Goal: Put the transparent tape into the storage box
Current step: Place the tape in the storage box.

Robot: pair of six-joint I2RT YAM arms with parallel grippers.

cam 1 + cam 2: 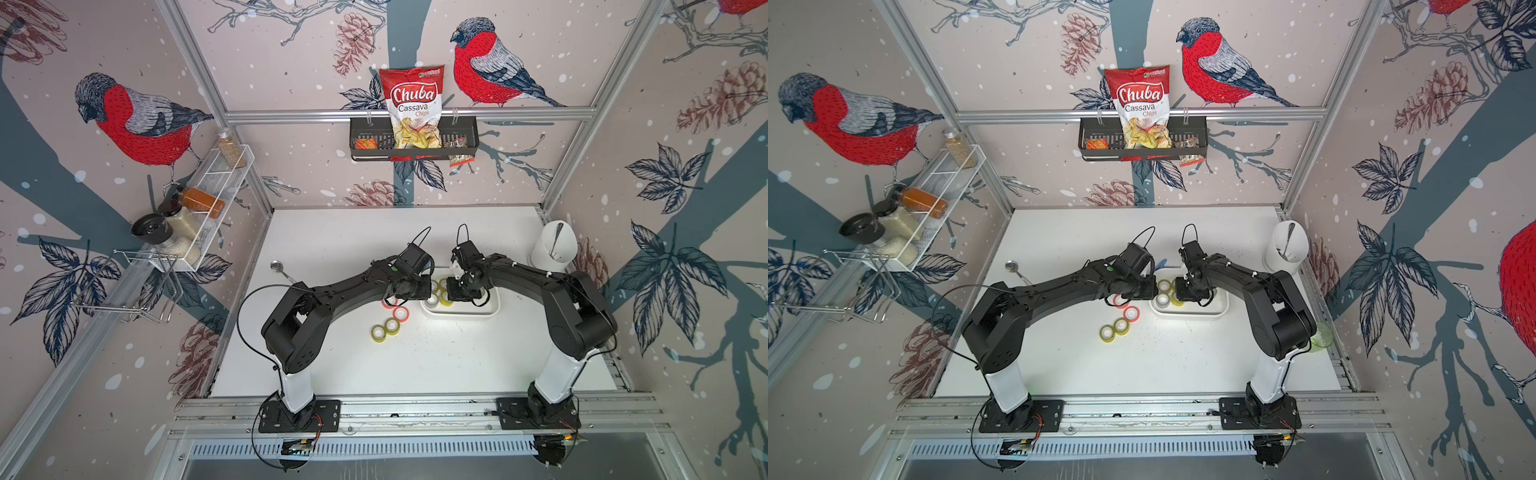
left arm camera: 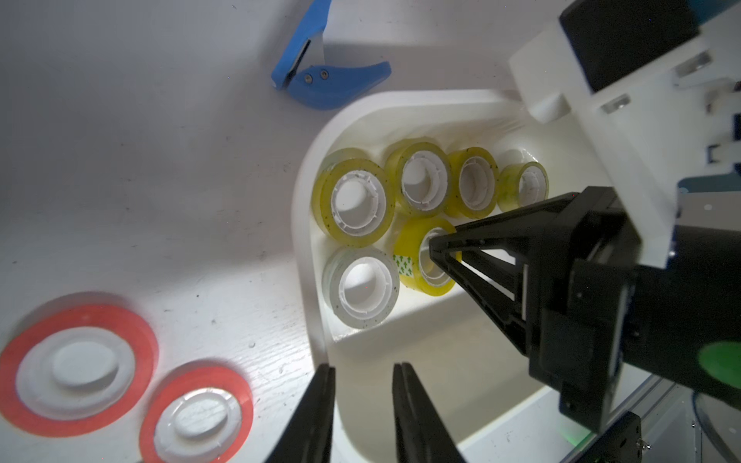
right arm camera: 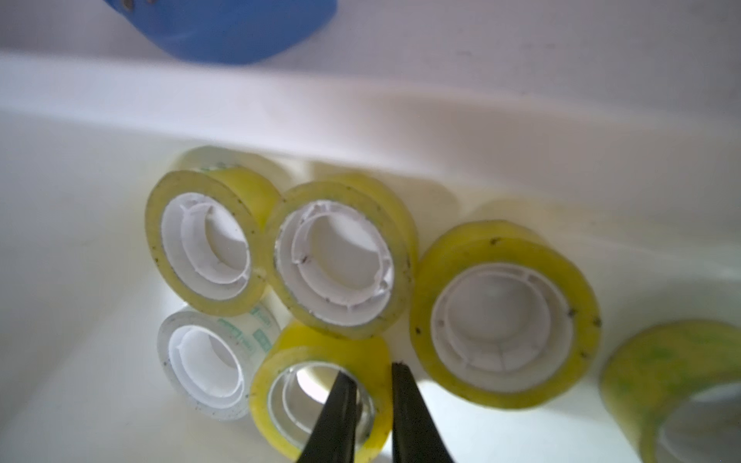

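Note:
The storage box (image 1: 486,311) (image 2: 304,224) is a shallow white tray holding several yellow-tinted transparent tape rolls and one clear whitish roll (image 2: 361,288) (image 3: 204,360). My right gripper (image 3: 373,371) (image 2: 435,244) is inside the box, opening around the wall of a tilted yellow roll (image 3: 328,344), one finger in its core and one outside. My left gripper (image 2: 363,371) hangs over the box's near-left corner, open a little with nothing between its fingers. Two more yellowish rolls (image 1: 378,332) (image 1: 392,325) lie on the table in front of the box.
Two red tape rolls (image 2: 80,316) (image 2: 240,393) lie on the table left of the box. A blue tape cutter (image 2: 333,86) sits just behind it. A tall white utensil cup (image 1: 555,245) stands at the back right, a spoon (image 1: 280,268) at the left.

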